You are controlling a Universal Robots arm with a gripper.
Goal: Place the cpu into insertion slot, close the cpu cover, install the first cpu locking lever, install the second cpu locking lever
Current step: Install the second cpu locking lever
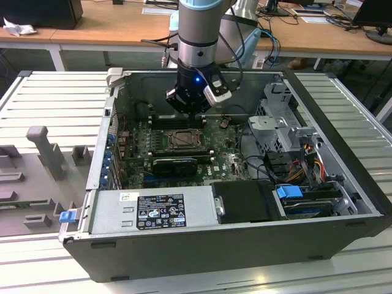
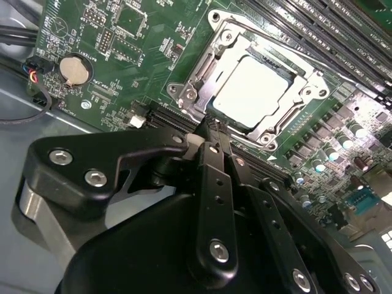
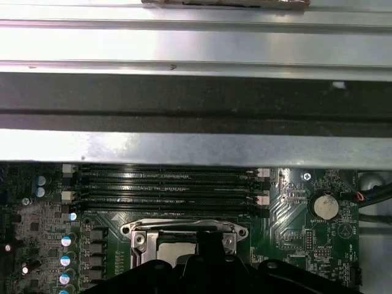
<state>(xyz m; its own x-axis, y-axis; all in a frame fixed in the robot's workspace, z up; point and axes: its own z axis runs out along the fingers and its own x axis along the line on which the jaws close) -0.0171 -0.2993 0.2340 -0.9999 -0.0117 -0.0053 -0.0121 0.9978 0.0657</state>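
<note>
The cpu [image 2: 251, 92] lies flat in the insertion slot [image 1: 183, 140], its pale metal face showing through the cut-out of the cpu cover [image 2: 309, 82]. The silver cover is down over the chip. My gripper [image 2: 211, 130] is shut with nothing between its fingers, and its tip is right at the socket's frame edge nearest the wrist. In the exterior view the gripper [image 1: 187, 113] hangs just above the far side of the slot. The first wrist view has the slot [image 3: 184, 236] partly behind the gripper body. I cannot tell how the locking levers stand.
Long black memory slots [image 2: 306, 24] run beside the socket, toward the case wall [image 3: 184, 49]. A coin battery [image 2: 75, 68] sits on the green board. A power supply [image 1: 153, 208], a drive cage [image 1: 282, 122] and cables [image 1: 306, 159] crowd the case.
</note>
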